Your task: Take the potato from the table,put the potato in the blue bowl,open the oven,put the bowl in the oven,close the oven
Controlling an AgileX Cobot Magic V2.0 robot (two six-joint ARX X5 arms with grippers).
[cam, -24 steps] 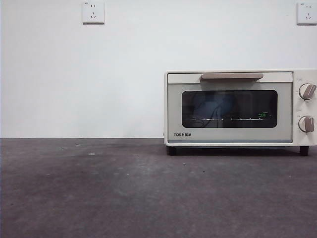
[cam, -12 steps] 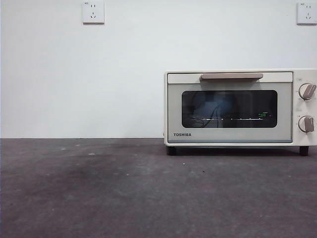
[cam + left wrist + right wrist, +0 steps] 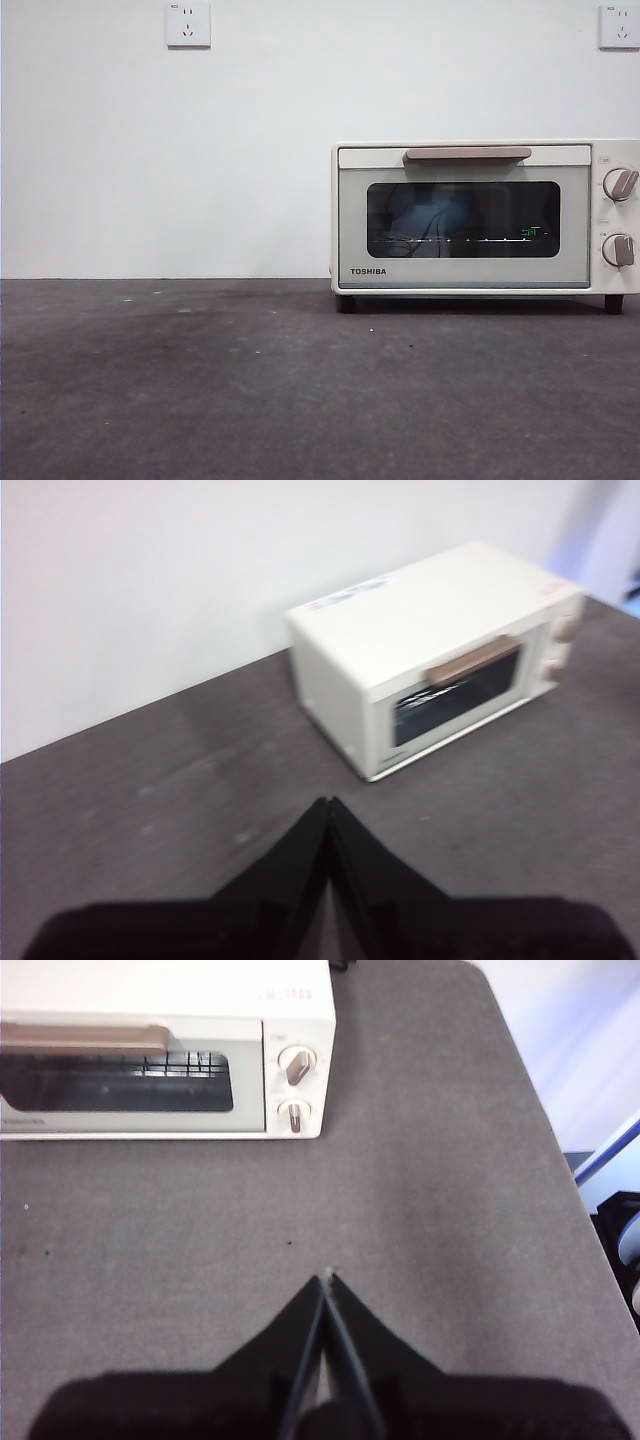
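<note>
Both grippers' jaws together above bare table [image 3: 200,380], oven [image 3: 480,215] door closed by back wall.

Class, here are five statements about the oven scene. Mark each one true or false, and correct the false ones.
1. The oven door is shut. True.
2. A potato lies on the table. False: no potato shows on it.
3. The left gripper holds a bowl. False: its fingers are closed on nothing.
4. The oven has two knobs. True.
5. The right gripper grasps the oven's handle. False: it is well clear of it.
</note>
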